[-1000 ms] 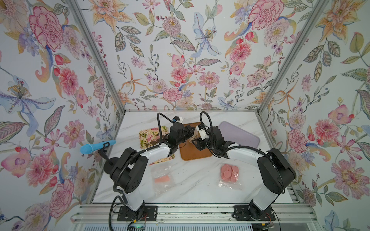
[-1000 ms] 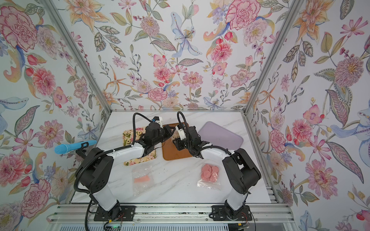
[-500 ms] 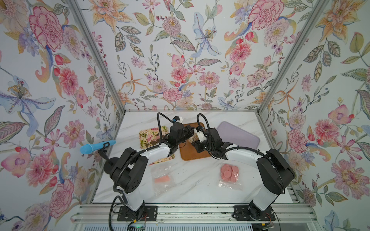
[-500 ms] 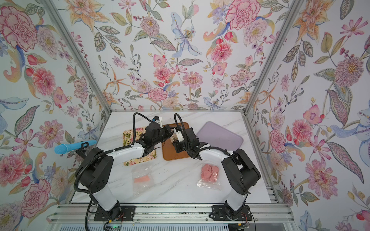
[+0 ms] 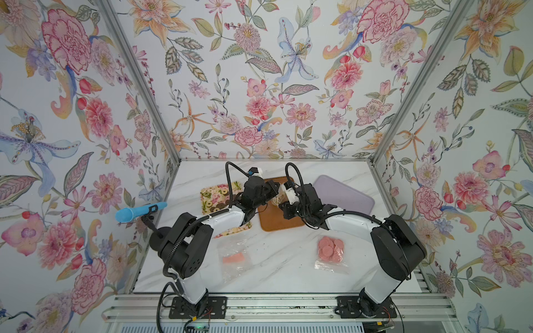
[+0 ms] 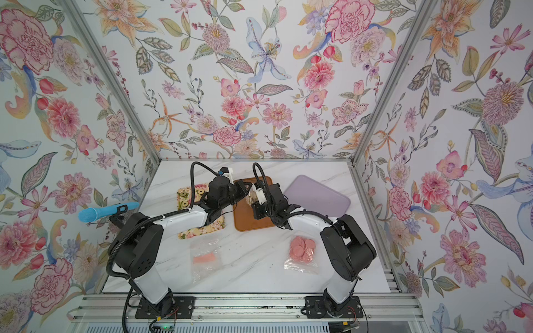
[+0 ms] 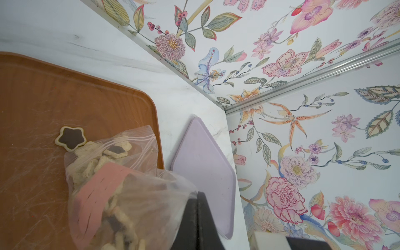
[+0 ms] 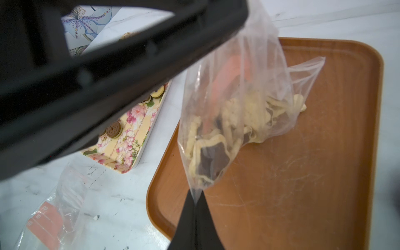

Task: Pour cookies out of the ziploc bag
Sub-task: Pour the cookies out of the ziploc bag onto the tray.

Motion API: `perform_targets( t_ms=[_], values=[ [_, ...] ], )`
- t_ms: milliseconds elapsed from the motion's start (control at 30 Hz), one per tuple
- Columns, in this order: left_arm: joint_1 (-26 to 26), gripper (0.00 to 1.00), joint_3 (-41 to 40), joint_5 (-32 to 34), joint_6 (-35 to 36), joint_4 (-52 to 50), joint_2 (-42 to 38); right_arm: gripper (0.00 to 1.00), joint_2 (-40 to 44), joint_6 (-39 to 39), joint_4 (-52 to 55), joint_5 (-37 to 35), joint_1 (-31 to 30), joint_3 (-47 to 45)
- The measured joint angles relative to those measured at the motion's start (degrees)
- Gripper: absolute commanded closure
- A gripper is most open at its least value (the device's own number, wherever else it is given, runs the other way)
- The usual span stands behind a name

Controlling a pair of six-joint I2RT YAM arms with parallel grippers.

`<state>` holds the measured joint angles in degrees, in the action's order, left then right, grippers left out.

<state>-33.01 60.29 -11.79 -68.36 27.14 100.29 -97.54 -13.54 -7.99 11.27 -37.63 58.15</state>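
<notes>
Nearest me on the worktop (image 5: 282, 268) lie an empty bag (image 5: 235, 258) with a pink label and, well apart to its right, a clear bag of pink discs (image 5: 330, 249).

Beyond them both arms reach in over the brown tray (image 5: 274, 222). My right fingers (image 8: 188, 216) are pressed together, pinching one bottom corner of the ziploc bag (image 8: 238, 97). The film rises straight out of their tips, and the star cookies (image 8: 216, 155) sit inside it just above the pinch.

My left fingers (image 7: 194, 220) are closed too, with a fold of the bag's film gathered against them. From that wrist I see the cookies heaped in the bag between this grip and the zip mouth, apart from the fingers themselves. The bag hangs tilted between the two grips, mouth end down towards the brown tray.

One loose star cookie (image 7: 71, 138), dark with a beige rim, lies on the brown tray right at the mouth.

To the left of the brown tray a floral tray (image 8: 127, 151) carries round cookies (image 8: 113, 129). Farther back on the right lies a lilac tray (image 5: 343, 193).
</notes>
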Motion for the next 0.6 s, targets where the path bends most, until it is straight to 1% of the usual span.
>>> perform_targets(
  t_ms=[167, 367, 600],
  values=[
    [0.4, 1.00, 0.0, -0.3, 0.5, 0.0, 0.0, 1.00, 2.3, 0.8, 1.0, 0.0, 0.0, 0.0],
    [0.4, 1.00, 0.8, -1.3, 1.4, 0.0, 0.0, 1.00, 4.7, 1.6, 1.2, 0.2, 1.6, 0.0],
    [0.4, 1.00, 1.1, -1.6, 2.0, -0.1, 0.0, 1.00, 5.0, 2.2, 1.4, 0.3, 2.3, 0.2]
  ],
)
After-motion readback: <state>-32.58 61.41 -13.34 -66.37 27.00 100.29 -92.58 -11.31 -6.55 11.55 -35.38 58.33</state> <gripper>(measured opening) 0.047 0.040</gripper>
